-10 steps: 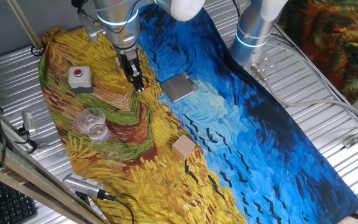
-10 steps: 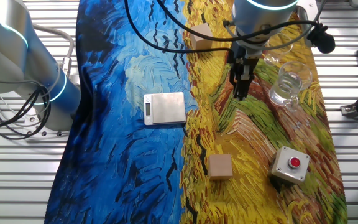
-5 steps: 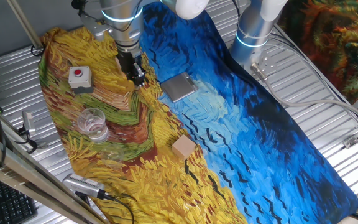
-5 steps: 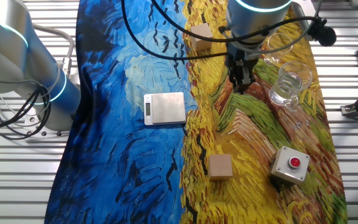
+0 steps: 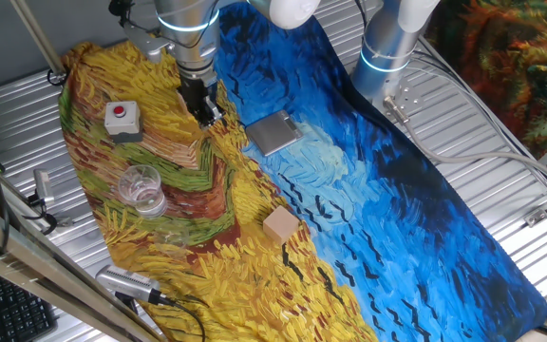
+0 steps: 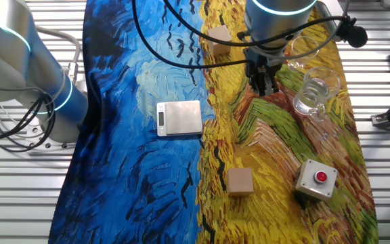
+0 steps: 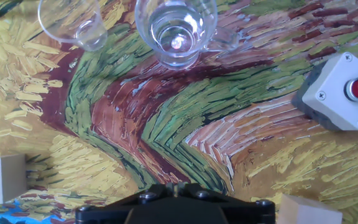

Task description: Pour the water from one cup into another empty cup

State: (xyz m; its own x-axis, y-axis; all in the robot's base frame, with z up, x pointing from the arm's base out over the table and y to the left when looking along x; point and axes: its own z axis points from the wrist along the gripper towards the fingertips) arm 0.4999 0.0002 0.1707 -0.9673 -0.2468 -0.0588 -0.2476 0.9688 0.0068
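Note:
Two clear glass cups stand side by side on the yellow part of the painted cloth. The handled cup (image 7: pixel 176 28) (image 6: pixel 312 95) seems to hold water. The plain cup (image 7: pixel 70 22) (image 6: pixel 303 49) beside it looks empty. In one fixed view the two cups (image 5: pixel 143 188) overlap. My gripper (image 5: pixel 206 114) (image 6: pixel 265 85) hangs above the cloth, a short way from the cups, touching neither. Its fingers are together with nothing between them. In the hand view only the black gripper body (image 7: pixel 176 205) shows at the bottom edge.
A grey box with a red button (image 6: pixel 316 179) (image 7: pixel 344 92) sits near the cups. A small scale (image 6: pixel 179 116) lies mid-cloth. Wooden blocks (image 6: pixel 240 181) (image 6: pixel 218 35) rest on the cloth. A second arm's base (image 5: pixel 387 47) stands at the table's edge.
My gripper has turned a little but stayed at its earlier spot above the cloth. The cups and other objects have not moved.

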